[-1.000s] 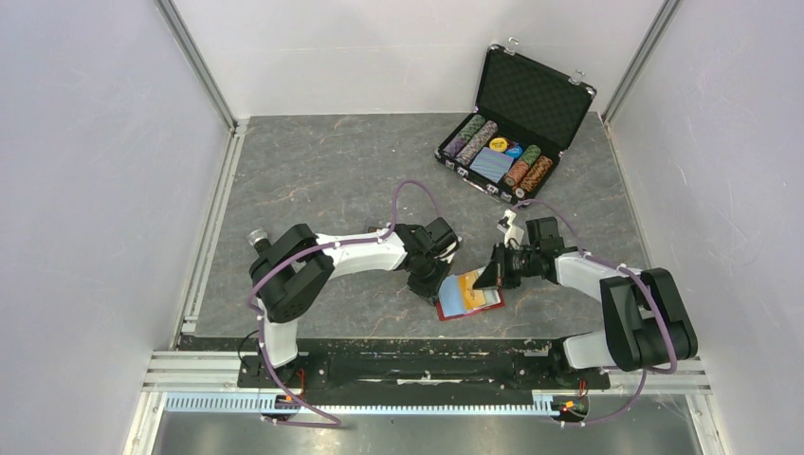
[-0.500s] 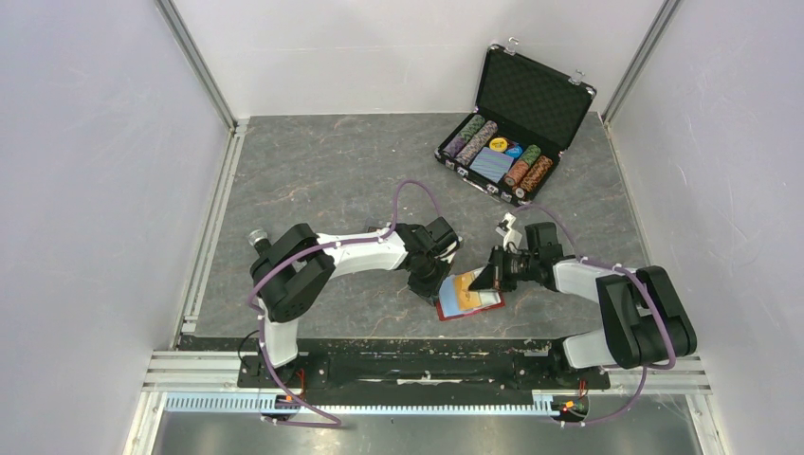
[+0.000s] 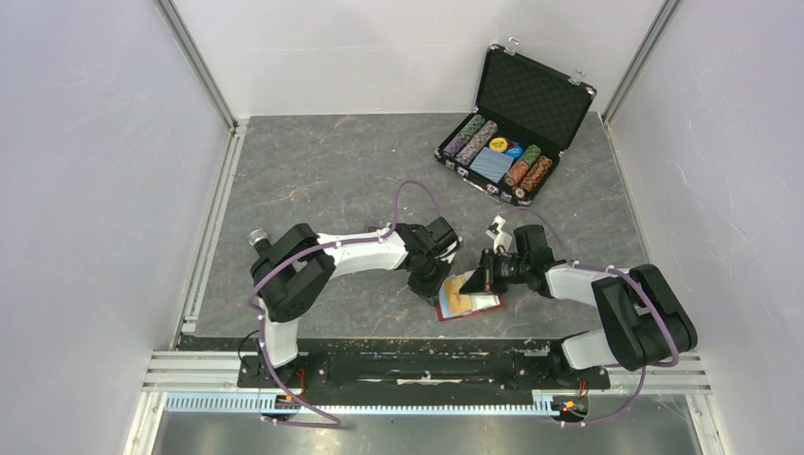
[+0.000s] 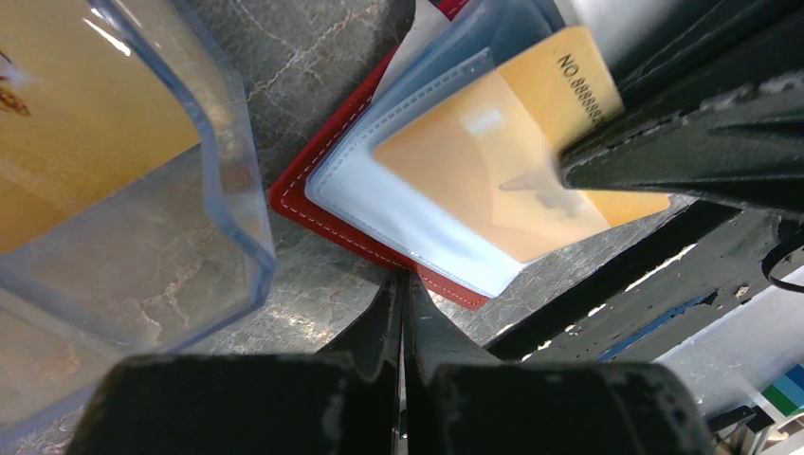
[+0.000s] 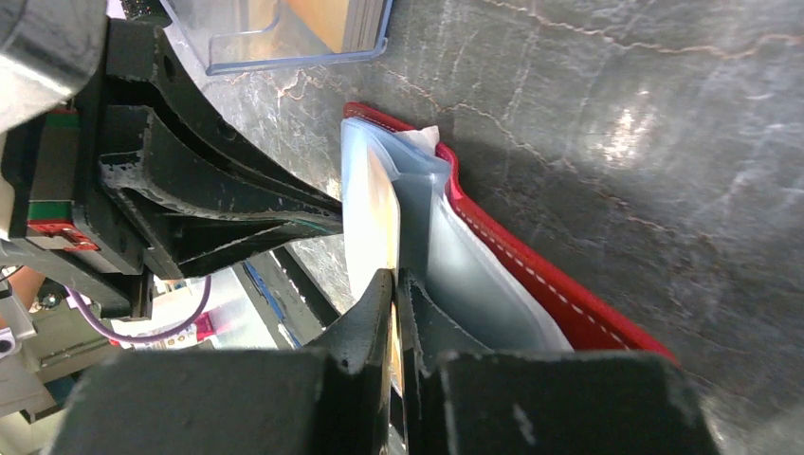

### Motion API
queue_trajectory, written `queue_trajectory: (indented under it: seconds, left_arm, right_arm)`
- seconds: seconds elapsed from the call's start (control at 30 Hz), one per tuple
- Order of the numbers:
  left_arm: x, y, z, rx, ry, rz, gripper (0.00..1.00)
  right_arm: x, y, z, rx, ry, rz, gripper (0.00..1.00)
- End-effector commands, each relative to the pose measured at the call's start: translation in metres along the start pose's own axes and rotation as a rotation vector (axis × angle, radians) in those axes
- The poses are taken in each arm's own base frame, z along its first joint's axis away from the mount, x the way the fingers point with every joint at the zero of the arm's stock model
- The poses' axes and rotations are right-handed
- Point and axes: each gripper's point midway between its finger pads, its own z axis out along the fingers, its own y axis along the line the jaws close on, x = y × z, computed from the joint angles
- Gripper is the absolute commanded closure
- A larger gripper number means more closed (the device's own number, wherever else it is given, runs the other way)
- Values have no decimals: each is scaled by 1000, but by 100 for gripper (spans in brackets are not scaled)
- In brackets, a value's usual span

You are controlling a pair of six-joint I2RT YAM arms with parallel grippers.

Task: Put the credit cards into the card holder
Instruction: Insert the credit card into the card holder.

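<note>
Clear plastic tray [image 4: 237, 218] sits at the left, just left of and beyond the left gripper [image 4: 403, 303], with orange-gold cards [image 4: 85, 161] showing through its wall; the left gripper's two black fingers are pressed together with nothing seen between them, and their tips stand at the near red edge of the card holder [image 4: 360, 245]; whether they press on that edge or merely touch it cannot be told.

Directly ahead of those tips and to their right, the card holder lies open on the grey marbled table [image 3: 313, 171], its pale blue-grey sleeves fanned upward; an orange credit card [image 4: 493, 161] sits partly inside one translucent sleeve, its printed end sticking out toward the right gripper [image 5: 396, 303].

From the right wrist view, the right gripper's fingers are closed on the thin edge of that orange credit card, pinching it; the card runs straight out from the fingertips into the sleeve, the red cover lies to the right of the fingertips, and the left gripper's black body stands just left of them; the tray's corner is beyond, at upper left.

Far beyond the right gripper, an open black chip case [image 3: 517, 133] rests on the table, well apart from both arms.
</note>
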Motion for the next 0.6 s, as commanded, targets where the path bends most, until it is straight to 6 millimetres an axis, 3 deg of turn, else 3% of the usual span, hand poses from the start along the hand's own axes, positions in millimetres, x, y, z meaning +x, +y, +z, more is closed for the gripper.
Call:
queue_trajectory:
  seconds: [0.0,0.07,0.33,0.57]
  left_arm:
    - [1,1,13,-3,17,57,98]
    - [1,0,13,-2,17,57,98]
    - [2,1,13,-5,18,55,98]
    - [1,0,13,-2,18,57,98]
  right_arm:
    - [10,-3,7,30,13,0,95]
    - [10,-2,7,34,13,0,91]
    - [3,-14,-7,186,34,-59,55]
    - [-3,-10,-12,208,33,-87,39]
